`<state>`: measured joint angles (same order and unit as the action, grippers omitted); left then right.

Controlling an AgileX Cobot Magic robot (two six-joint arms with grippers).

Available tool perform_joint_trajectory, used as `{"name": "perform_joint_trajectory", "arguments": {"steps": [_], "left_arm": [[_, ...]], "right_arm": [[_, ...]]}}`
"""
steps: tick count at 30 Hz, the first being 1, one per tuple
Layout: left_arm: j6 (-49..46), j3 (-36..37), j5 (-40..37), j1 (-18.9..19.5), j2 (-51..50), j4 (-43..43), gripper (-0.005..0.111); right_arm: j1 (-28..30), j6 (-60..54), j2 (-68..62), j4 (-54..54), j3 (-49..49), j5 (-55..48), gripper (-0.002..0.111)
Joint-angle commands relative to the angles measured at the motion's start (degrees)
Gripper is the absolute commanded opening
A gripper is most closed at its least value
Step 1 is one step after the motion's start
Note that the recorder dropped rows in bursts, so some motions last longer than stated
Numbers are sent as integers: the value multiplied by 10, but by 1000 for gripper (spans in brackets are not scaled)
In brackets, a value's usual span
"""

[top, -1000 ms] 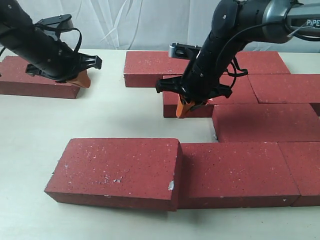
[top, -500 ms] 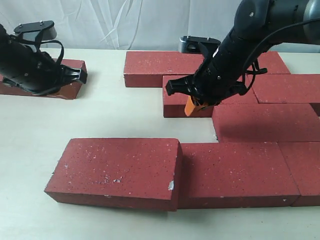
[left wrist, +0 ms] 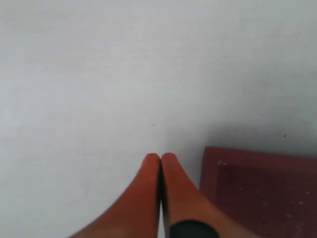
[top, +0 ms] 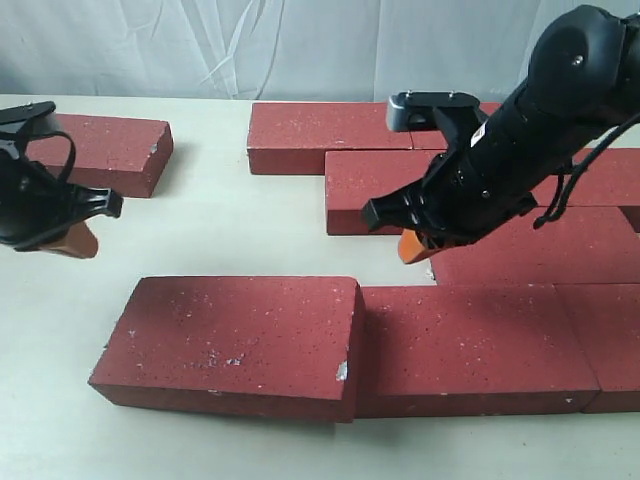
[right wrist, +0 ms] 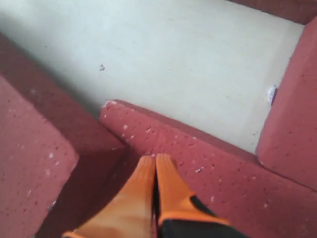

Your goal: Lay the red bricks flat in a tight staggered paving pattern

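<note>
Several red bricks lie flat on the pale table. One loose brick [top: 108, 150] sits apart at the far left. The front row starts with a brick [top: 235, 340] whose right end stands a little higher than its neighbour [top: 470, 345]. Behind are a back-row brick [top: 315, 132], a second-row brick [top: 375, 180] and a third-row brick [top: 560, 245]. My left gripper [top: 78, 244] [left wrist: 160, 157] is shut and empty, low over bare table between the loose brick and the front row. My right gripper [top: 414, 250] [right wrist: 155, 159] is shut and empty, with its tips above the front row, near where the higher brick meets its neighbour.
Bare table [top: 230, 230] lies between the loose brick and the laid rows. A brick corner [left wrist: 262, 198] shows beside the left fingers. In the right wrist view a higher brick [right wrist: 27, 163] and another brick [right wrist: 292, 109] flank the one under the tips [right wrist: 208, 148]. A white curtain [top: 200, 45] hangs behind.
My left gripper has drawn back off the loose brick toward the front left. My right gripper has moved from the second-row brick's left end to above the front row, near where the higher brick meets its neighbour.
</note>
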<state>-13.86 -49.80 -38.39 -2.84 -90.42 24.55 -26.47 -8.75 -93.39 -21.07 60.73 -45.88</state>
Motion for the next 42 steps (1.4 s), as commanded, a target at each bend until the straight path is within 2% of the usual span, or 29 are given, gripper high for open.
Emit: {"name": "perform_joint_trajectory", "arguments": {"steps": [1, 8, 15, 21, 25, 32, 37, 42], "left_arm": [[-37, 23, -21, 20, 4, -2, 0], [-77, 47, -21, 20, 4, 3, 0], [-78, 47, -17, 20, 4, 11, 0], [-92, 47, -30, 20, 4, -11, 0], [-92, 47, -13, 20, -5, -30, 0], [-86, 47, 26, 23, -38, -59, 0], [-14, 44, 26, 54, -36, -111, 0], [-13, 43, 26, 58, -36, -110, 0]], "right_arm": [[-51, -6, 8, 37, -4, -38, -1], [-120, 26, -9, 107, -4, -64, -1], [-149, 26, -31, 115, -4, -88, -1], [-177, 28, -51, 108, -4, -56, -1], [-183, 28, -67, 86, 15, -32, -1], [-183, 28, -137, 61, 102, 19, -1], [-182, 30, -145, 72, 134, 19, -1], [-203, -11, -121, 49, 134, -26, -1]]}}
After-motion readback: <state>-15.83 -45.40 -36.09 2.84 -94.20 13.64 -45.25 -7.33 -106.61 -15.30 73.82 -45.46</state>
